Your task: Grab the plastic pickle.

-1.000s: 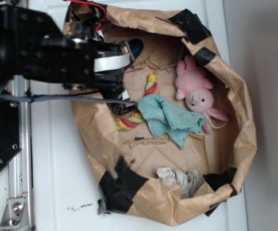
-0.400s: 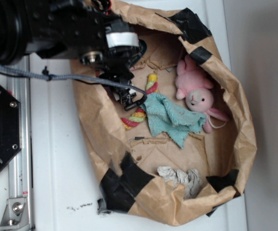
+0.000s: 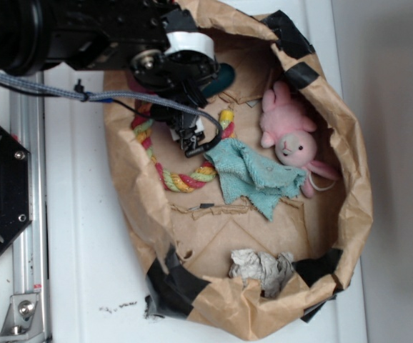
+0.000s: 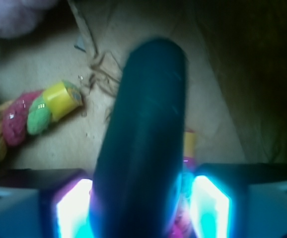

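The gripper [image 4: 142,208] has the pickle [image 4: 143,134] between its two fingers [image 4: 71,210], as the wrist view shows: the dark glossy oblong fills the gap between the lit pads and runs straight out ahead of them, its rounded far end over the brown paper floor. The pads look pressed against its sides, so I judge the gripper clenched on the pickle, though the contact itself is blurred. In the exterior view only the pickle's teal tip [image 3: 224,73] shows, just past the gripper [image 3: 192,71], inside the paper bag [image 3: 353,214]. The rope ring [image 3: 178,175] lies beneath and beside the gripper, the cloth [image 3: 253,175] a little further off, the bunny [image 3: 289,139] well apart. The step in hand seems to be the grasp itself, made or nearly made. The next move calls for a firm hold and a straight lift, because the pickle is smooth and held near one end, so it may tilt or slip; the lift should also clear the rope ring and the bag's rim
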You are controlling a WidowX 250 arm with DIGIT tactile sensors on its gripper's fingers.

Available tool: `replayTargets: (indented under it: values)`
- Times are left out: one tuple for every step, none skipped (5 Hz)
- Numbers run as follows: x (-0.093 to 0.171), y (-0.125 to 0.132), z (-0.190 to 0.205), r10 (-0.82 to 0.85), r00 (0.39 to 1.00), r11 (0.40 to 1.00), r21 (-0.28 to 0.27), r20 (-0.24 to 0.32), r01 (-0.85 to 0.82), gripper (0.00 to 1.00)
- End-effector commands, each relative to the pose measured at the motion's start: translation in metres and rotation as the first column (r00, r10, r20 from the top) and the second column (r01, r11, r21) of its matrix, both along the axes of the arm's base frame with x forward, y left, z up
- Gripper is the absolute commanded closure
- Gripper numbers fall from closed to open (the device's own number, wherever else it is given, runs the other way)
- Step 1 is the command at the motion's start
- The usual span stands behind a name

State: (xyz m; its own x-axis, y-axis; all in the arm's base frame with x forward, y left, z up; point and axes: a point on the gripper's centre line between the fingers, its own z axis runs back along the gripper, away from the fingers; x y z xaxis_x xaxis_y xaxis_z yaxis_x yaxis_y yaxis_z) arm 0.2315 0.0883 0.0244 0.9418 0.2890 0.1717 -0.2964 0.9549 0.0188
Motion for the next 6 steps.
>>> replayTargets:
  values:
    - [0.008, -0.012, 0.005, -0.034, 0.999, 0.999, 0.007, 0.01, 0.034, 1.0]
    - [0.007, -0.014, 0.009, -0.031, 0.999, 0.999, 0.016, 0.012, 0.031, 1.0]
    - [0.007, -0.017, 0.031, -0.017, 0.998, 0.999, 0.037, 0.066, 0.014, 1.0]
    - [0.012, -0.023, 0.058, -0.032, 0.993, 0.999, 0.006, 0.112, 0.031, 1.0]
    - [0.02, -0.035, 0.089, -0.056, 0.986, 0.998, 0.018, 0.155, 0.054, 1.0]
    - [0.024, -0.042, 0.096, -0.074, 0.983, 0.997, 0.013, 0.167, 0.073, 1.0]
